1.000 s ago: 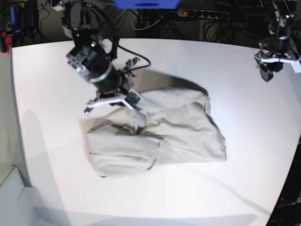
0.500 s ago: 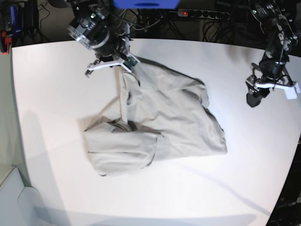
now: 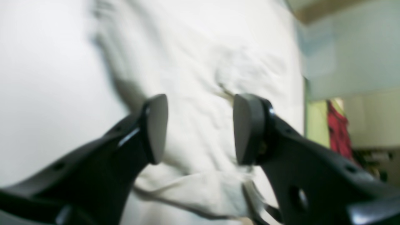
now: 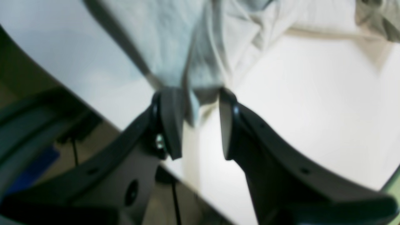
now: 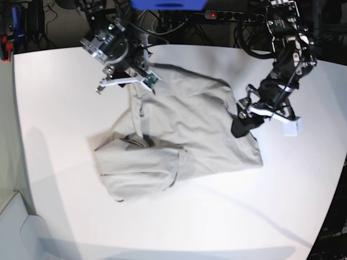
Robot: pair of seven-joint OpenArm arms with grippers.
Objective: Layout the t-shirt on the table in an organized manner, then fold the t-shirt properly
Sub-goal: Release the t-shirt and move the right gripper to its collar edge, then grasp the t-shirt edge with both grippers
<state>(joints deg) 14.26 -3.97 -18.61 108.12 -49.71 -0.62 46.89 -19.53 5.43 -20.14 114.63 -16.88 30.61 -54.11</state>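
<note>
**Shirt bunched mid-table, both grippers at its edges**

Left wrist: blurred; left gripper (image 3: 200,128) gapes, empty, over the t-shirt (image 3: 200,62).

Right wrist: right gripper (image 4: 197,125) parted, cloth between its tips; grip unclear.

Base: table (image 5: 54,108) bare from 6 to 9 o'clock.

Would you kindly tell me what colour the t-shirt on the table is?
The t-shirt is a plain light grey-beige, shown best in the base view.

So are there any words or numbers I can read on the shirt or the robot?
None can be read.
The t-shirt is plain, with no print showing.
The left gripper and right gripper show no lettering.
Both close-up views are blurry.
</note>
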